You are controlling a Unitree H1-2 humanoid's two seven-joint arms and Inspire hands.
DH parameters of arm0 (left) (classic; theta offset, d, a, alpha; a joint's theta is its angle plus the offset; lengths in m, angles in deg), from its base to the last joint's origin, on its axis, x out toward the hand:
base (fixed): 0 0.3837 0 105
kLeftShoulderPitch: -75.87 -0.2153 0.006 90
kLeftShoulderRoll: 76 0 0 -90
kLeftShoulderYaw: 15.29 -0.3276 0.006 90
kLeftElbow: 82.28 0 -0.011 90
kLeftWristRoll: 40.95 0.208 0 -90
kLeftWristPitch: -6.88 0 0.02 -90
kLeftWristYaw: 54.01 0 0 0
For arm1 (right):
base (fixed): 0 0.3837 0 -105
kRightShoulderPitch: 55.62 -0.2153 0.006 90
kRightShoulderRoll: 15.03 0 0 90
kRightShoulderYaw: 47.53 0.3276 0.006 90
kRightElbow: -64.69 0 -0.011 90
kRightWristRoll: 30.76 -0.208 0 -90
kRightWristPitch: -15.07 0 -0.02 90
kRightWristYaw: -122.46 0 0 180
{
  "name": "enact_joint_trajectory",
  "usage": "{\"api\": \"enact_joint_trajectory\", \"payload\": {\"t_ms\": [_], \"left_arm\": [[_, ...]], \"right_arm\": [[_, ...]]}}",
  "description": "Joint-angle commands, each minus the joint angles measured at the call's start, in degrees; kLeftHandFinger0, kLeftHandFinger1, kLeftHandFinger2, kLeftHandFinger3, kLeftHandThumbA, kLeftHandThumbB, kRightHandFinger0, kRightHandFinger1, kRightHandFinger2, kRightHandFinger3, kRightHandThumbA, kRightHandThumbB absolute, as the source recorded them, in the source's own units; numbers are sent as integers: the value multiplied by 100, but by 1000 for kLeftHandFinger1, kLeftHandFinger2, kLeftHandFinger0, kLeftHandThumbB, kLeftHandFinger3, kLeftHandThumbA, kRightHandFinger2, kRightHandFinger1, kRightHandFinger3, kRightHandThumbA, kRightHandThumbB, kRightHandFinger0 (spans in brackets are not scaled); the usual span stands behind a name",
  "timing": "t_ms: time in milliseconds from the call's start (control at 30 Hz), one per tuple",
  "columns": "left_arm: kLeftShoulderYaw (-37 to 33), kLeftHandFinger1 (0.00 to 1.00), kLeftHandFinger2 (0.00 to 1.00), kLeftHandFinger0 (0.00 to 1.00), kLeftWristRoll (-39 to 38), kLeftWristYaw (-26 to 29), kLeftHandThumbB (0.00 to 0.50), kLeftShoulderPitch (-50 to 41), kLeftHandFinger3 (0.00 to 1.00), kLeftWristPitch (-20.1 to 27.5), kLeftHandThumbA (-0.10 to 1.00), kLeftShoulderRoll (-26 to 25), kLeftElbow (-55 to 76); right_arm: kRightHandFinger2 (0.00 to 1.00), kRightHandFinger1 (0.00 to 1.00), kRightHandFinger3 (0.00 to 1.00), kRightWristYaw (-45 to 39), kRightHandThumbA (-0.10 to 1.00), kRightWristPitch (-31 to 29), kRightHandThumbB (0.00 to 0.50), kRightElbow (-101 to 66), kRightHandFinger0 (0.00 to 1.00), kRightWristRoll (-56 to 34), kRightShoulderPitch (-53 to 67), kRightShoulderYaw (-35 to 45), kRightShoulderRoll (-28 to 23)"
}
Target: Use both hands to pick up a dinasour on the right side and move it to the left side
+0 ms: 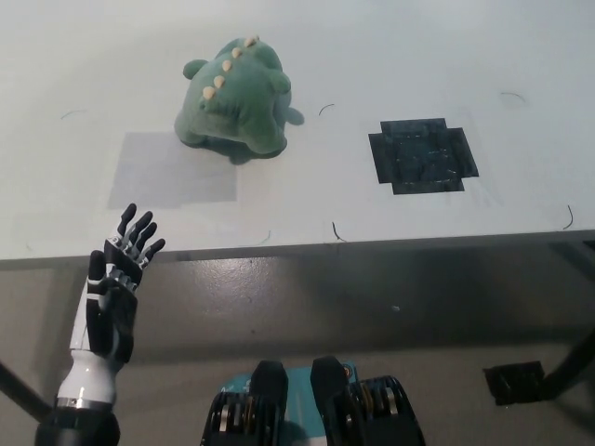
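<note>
I've got the big white desk (390, 56) filling the top of the head view, its front edge running across the middle w/ dark floor below. On it: the faint grey rectangular patch (172, 169) at left, the black cross-shaped tape mark (423, 155) at right, then the green plush dinosaur with cream spikes down its back (234, 100), sitting between the two but closer to the grey patch, just beyond its far right corner, well apart from the black mark. So it looks to me like the toy is already roughly on the left side; I can't tell if it needs more travel. My white left hand (109, 297) hovers at lower left, fingers spread and reaching over the front edge of the desk, holding nothing. The right hand isn't in view at all, so nothing to say abt its fingers. Judgement on the step: I read this as the approach/reset phase, both hands clear of the toy. If another lift is wanted, I'd bring the right arm in first, then move the left hand further in over the desk, come at the plush from both flanks at mid-body, palms facing, and squeeze evenly; it's soft and rounded, so a one-sided push would likely roll or shove it instead of gripping.
</note>
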State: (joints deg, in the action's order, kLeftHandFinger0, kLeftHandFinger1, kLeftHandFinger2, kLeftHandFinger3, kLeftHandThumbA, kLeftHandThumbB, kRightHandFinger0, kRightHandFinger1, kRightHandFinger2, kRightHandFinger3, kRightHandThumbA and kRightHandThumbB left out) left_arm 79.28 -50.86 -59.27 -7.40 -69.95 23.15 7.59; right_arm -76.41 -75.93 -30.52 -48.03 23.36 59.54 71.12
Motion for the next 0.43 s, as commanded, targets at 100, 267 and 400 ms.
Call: {"api": "enact_joint_trajectory", "payload": {"t_ms": [100, 267, 400], "left_arm": [[24, 1000, 1000, 1000, -83, -91, 437, 133, 1000, 45, 1000, -98, 82], [42, 1000, 1000, 1000, -104, -70, 431, 128, 1000, 10, 1000, -90, 100], [54, 1000, 1000, 1000, -119, -73, 432, 154, 1000, 16, 1000, -98, 89]], "right_arm": [[1000, 1000, 1000, 131, 1000, -370, 342, -35, 1000, -67, -168, 9, -31], [1000, 1000, 1000, 125, 1000, -427, 367, -14, 1000, -47, -156, -11, -39], [1000, 1000, 1000, 159, 1000, -350, 365, -44, 1000, -99, -179, -15, 0]]}}
